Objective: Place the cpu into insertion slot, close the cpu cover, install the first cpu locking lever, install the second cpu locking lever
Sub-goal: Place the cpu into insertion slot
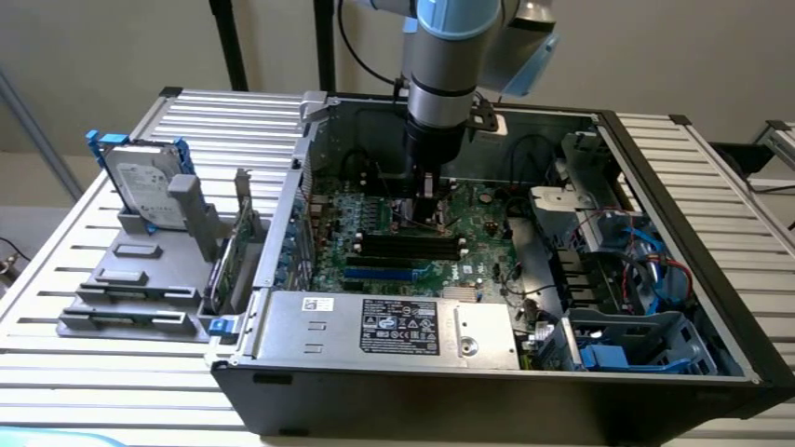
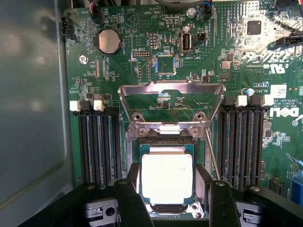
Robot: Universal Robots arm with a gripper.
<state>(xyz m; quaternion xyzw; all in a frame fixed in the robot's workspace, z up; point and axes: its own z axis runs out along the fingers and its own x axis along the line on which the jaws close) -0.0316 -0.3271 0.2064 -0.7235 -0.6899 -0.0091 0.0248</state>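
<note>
The cpu (image 2: 166,178), a pale square chip, lies flat in the insertion slot (image 2: 165,138) on the green board. My gripper (image 2: 168,168) is open, its two black fingers (image 2: 134,189) standing on either side of the chip, close to its edges. The cpu cover (image 2: 171,89), a silvery frame with a window, is swung back off the slot and stands open. A thin wire locking lever (image 2: 212,153) runs along one side of the slot. In the exterior view my gripper (image 1: 426,207) reaches down into the computer case over the motherboard.
Black memory slots (image 2: 99,144) (image 2: 241,142) flank the socket. A coin battery (image 2: 108,40) sits beyond the cover. In the exterior view a power supply box (image 1: 385,326) lies at the case front, cables and drive bays (image 1: 627,270) at the right, and a hard drive (image 1: 140,186) on a grey stand outside.
</note>
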